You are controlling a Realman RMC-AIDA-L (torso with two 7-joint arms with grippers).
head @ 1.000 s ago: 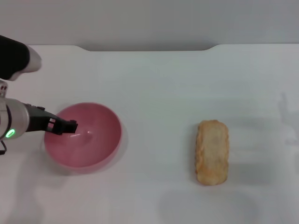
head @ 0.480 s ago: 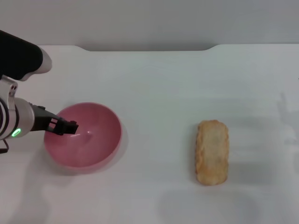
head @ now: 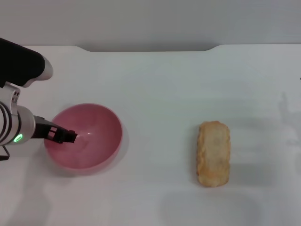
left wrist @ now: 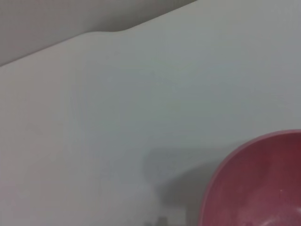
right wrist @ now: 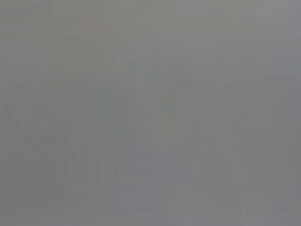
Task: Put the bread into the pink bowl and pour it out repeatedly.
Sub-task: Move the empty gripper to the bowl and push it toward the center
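The pink bowl (head: 96,141) stands upright and empty on the white table (head: 160,84), at the left. My left gripper (head: 67,136) reaches in over the bowl's left rim, its tip just inside the bowl. The left wrist view shows part of the bowl's rim (left wrist: 256,181) and bare table. The bread (head: 214,153) lies flat on the table to the right, lengthwise front to back, far from the bowl and from either gripper. The right gripper is out of view; the right wrist view shows only plain grey.
The table's back edge (head: 150,47) runs along the top, with a grey wall behind it. Bare white table lies between the bowl and the bread.
My left gripper has shifted slightly toward the front and the left at the bowl's left rim. The bowl and the bread have not moved.
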